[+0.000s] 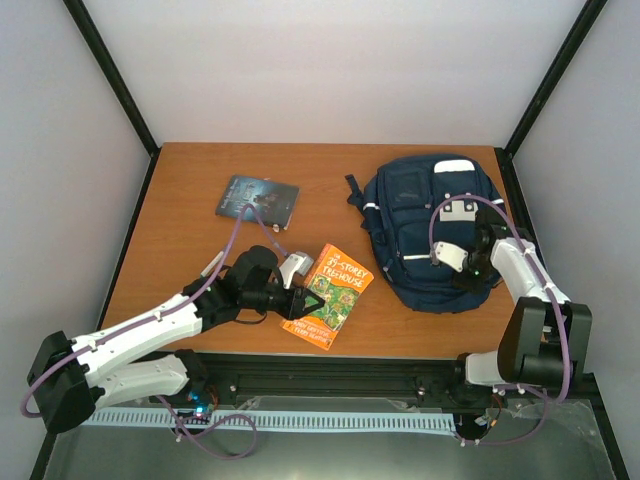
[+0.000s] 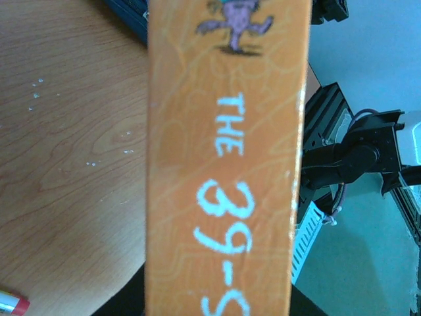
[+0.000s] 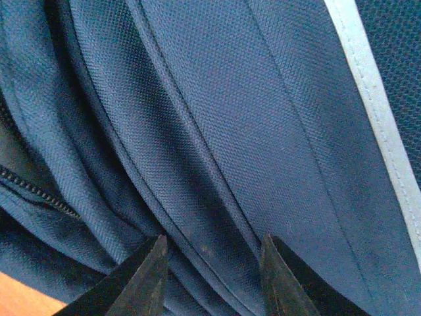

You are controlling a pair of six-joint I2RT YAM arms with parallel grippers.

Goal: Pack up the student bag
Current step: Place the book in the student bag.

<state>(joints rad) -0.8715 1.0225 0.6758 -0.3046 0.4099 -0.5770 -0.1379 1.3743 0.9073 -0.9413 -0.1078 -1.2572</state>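
The left gripper (image 1: pixel 304 300) clamps an orange paperback book (image 1: pixel 338 288) beside the large navy fabric backpack (image 1: pixel 415 215), its inside hidden, whose cloth the right gripper (image 3: pixel 212 249) straddles, grip unclear.

An orange book (image 1: pixel 328 296) lying near the middle of the surface (image 1: pixel 190 240) carries the cover title "39-STOREY TREEHOUSE" in pale lettering over a cartoon drawing. The lines of print along its near edge are too small to make out. Seen close from the left wrist, its orange spine (image 2: pixel 227 164) reads "THE 39-S" before the frame cuts it off. A dark book (image 1: pixel 257 197), far left, bears lettering too blurred to read.
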